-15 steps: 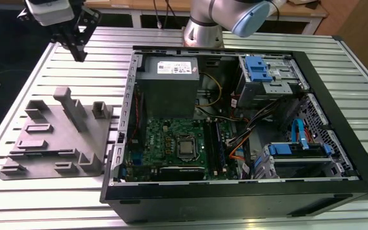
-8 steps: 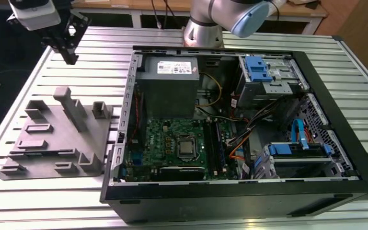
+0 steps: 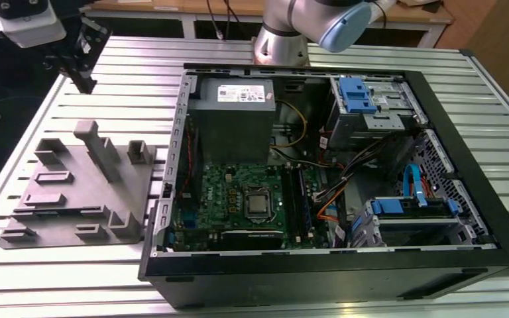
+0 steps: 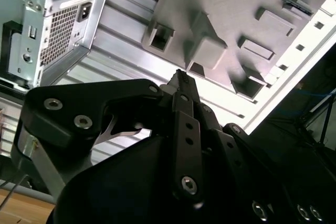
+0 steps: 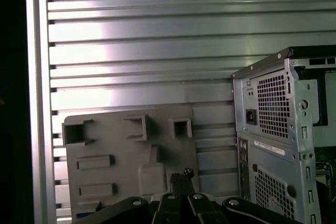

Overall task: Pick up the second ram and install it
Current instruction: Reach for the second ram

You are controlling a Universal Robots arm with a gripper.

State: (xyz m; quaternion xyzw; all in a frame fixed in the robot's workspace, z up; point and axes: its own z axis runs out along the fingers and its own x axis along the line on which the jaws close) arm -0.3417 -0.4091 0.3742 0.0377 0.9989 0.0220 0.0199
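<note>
The pincer (image 5: pixel 181 174) hangs above the grey tray (image 5: pixel 131 156), which lies near the counter's (image 5: pixel 157 40) edge at the exterior view's left, just beside the open computer case (image 3: pixel 325 281). Its fingers stand narrow, tips together, with nothing between them. Where the second ram sits I cannot tell. I judge that a good pick-up needs the fingers spread wide in time, squared to the stick's thin long edges, and a straight, slow descent.
</note>
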